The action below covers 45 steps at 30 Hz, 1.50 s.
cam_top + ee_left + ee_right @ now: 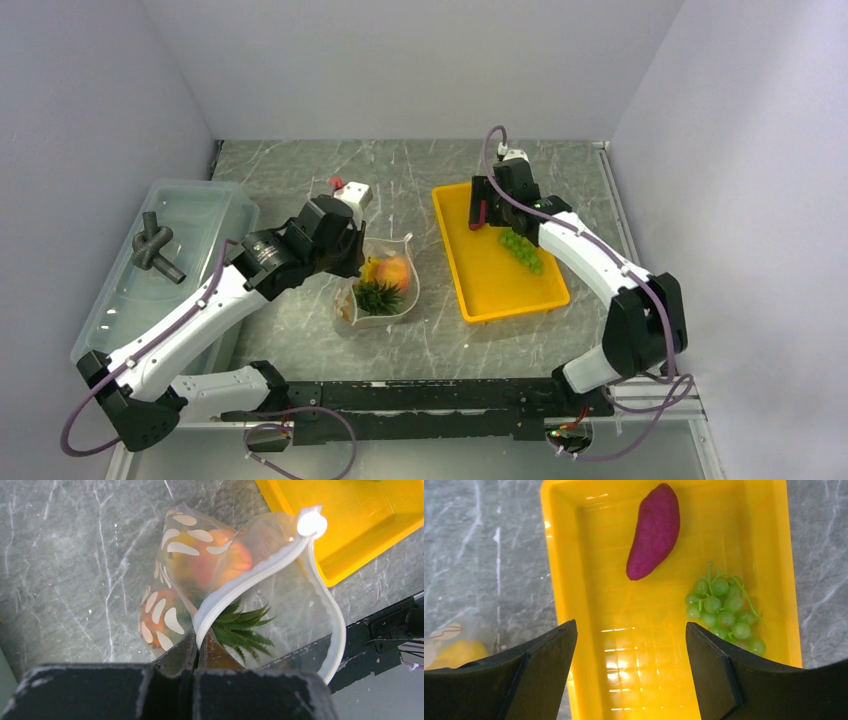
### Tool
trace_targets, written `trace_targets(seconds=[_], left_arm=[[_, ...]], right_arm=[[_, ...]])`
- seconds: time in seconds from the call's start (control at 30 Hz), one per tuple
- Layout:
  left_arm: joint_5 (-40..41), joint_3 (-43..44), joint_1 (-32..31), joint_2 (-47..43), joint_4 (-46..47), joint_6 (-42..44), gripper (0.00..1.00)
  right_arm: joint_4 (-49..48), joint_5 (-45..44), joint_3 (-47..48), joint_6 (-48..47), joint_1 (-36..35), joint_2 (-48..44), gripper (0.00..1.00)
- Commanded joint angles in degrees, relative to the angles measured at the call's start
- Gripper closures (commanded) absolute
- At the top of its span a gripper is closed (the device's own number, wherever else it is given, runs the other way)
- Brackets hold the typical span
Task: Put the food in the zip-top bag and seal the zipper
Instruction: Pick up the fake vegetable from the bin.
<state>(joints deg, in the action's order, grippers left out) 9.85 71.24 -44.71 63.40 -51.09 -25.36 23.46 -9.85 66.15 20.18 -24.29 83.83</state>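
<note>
- At the middle of the top view, our left gripper (352, 265) is clenched on the bag (413, 275), pinching its near lip at the zipper (240, 577). The two lips stand apart, so the mouth is open.
- Inside the bag we see the pineapple (240, 627), its green crown showing between the lips, and the peach (220, 560) above it in the left wrist view.
- Right of the bag, the tray (500, 295) holds the two pieces left to pack. The purple piece (653, 530) is at the upper middle of the right wrist view, and the grapes (721, 610) are at centre right, apart from it.
- Our right gripper (631, 635) hangs over the tray with its fingers spread wide and nothing between them.
- We judge the step in hand to be a pick from the tray. The purple piece lies with its far end against the tray's back wall, so we would close across its narrow width, not along its length.
- For the grapes, we would grip the body of the bunch, not one berry or the stem, since a lumpy shape may slip.
- During the carry, the left hold needs to be firm and lifted. The far lip looks limp and could fold over the opening.
- We would release each piece well past the zipper, so nothing sits in the strip at sealing.
</note>
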Motion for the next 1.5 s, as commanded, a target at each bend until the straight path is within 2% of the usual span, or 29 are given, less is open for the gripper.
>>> trace_targets(seconds=[0.0,0.57,0.97,1.3,1.47], left_arm=[[-2.0,-0.7,0.0,0.2,4.1,-1.1,1.0],[-6.7,-1.0,0.0,1.9,5.5,-2.1,1.0],[-6.9,-1.4,0.1,1.1,5.1,-2.3,1.0],[-6.3,-1.6,0.1,0.9,4.8,-2.1,1.0],[-6.2,-1.5,0.1,1.1,4.7,-1.9,1.0]], right_arm=[[-3.3,1.7,2.4,1.3,1.6,3.7,0.17],[-4.8,3.4,9.8,2.6,5.1,19.0,0.18],[-3.5,0.0,18.5,3.7,5.7,27.9,0.24],[-2.6,-2.3,22.1,3.8,5.8,32.7,0.27],[-2.8,-1.7,22.2,3.9,5.8,34.0,0.32]])
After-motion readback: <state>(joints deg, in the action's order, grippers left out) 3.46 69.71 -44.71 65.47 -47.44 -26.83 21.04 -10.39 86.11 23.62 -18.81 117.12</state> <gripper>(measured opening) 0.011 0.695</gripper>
